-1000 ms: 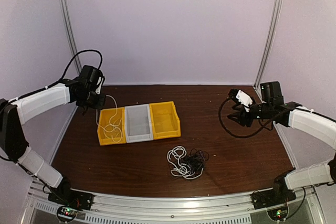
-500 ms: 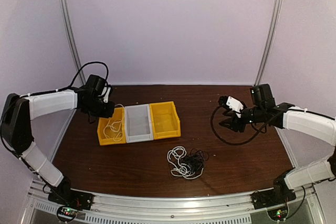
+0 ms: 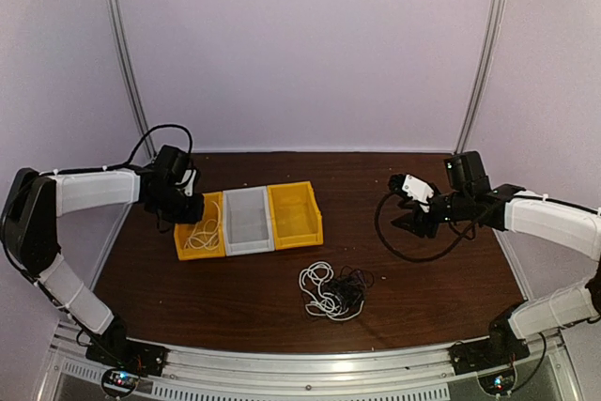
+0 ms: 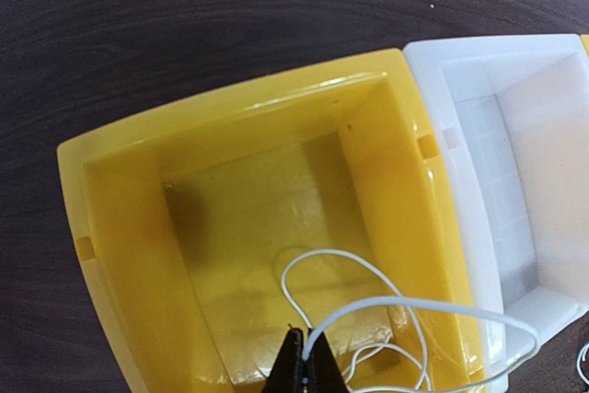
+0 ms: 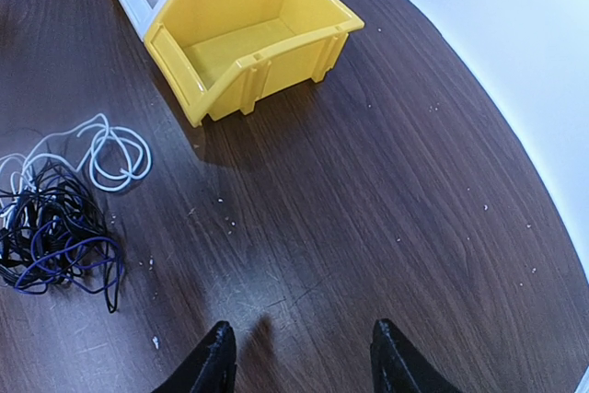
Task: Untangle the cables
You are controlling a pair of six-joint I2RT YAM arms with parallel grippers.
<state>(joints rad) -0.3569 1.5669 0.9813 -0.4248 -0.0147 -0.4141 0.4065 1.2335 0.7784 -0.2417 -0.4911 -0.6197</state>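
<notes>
Cables (image 3: 331,290), left to right: white cord (image 4: 414,302) clamped in left claw (image 4: 302,345), lowered within the last second into the left yellow bin (image 4: 230,103), nearly ready for release; heap lower centre of frame, untouched; right claw (image 5: 302,329) apart, empty, at right. Dark wooden surface (image 3: 423,279), pale lilac walls (image 3: 310,44).

Three bins stand touching in one row on the worktop (image 3: 423,279): the left bin (image 3: 197,254), the middle bin (image 3: 246,218) and the right bin (image 3: 294,213). A single cable (image 4: 414,303) lies in the left bin and rises to the left hand (image 4: 302,361), which pinches it just above this bin. The pile of cables (image 3: 333,290) lies in front of the right bin, apart from it. The right hand (image 5: 299,356) hangs over the worktop, well apart to the right.
</notes>
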